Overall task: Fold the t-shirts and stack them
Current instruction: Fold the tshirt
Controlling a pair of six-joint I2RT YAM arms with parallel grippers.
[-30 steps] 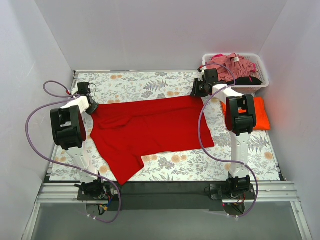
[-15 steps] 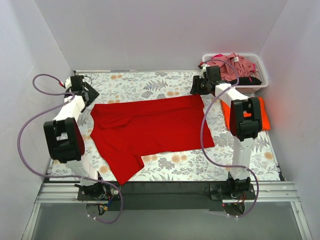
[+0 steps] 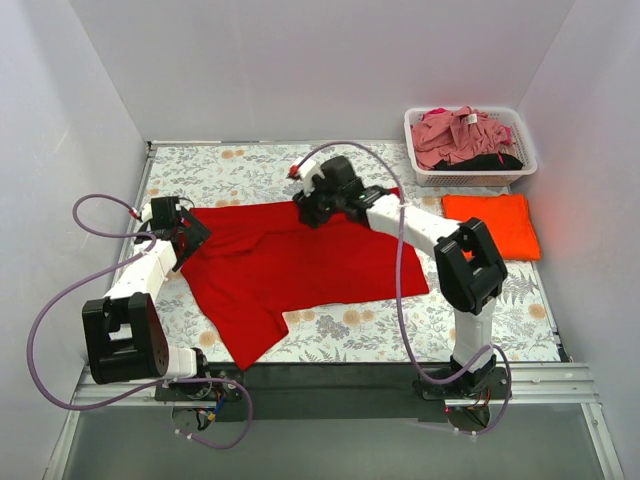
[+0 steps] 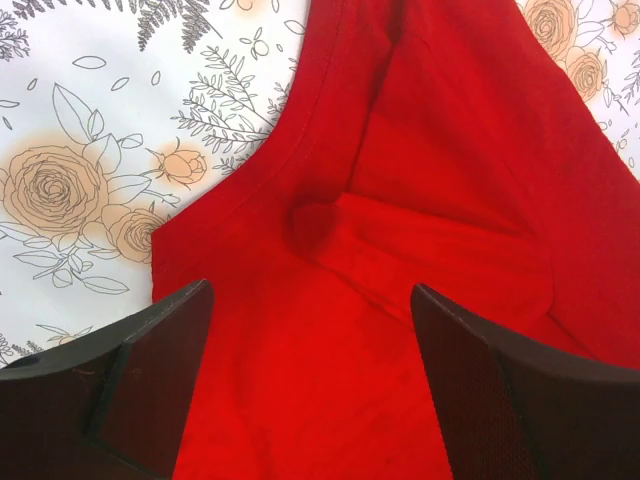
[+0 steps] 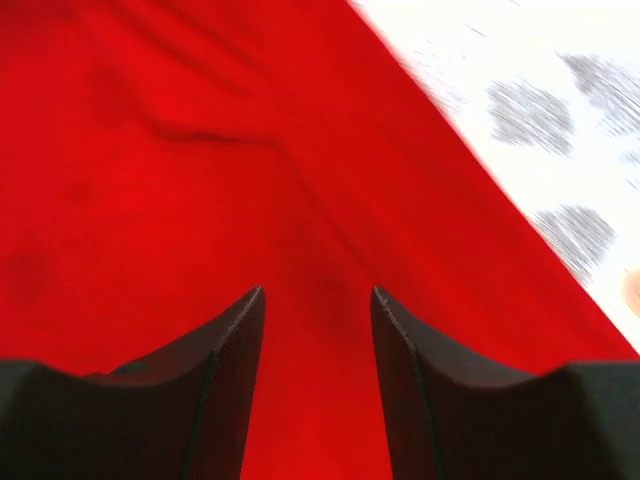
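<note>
In the middle of the frame the red t-shirt [image 3: 300, 265] lay spread flat; the left gripper [image 3: 192, 232] gaped over its left edge, the right gripper [image 3: 306, 212], fingers likewise parted, over its top edge.

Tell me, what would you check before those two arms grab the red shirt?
1. Is the left gripper open and empty: ok, its jaws stand wide apart over the red t-shirt.
2. Is the right gripper open and empty: ok, its jaws are apart over red cloth near the shirt's far edge.
3. Does the shirt lie smooth: not ok, folds bunch below the left gripper.
4. Are the fingers touching the cloth: cannot tell.
5. Is the orange t-shirt out of the way: ok, it lies folded at the right, apart from the red one.
</note>
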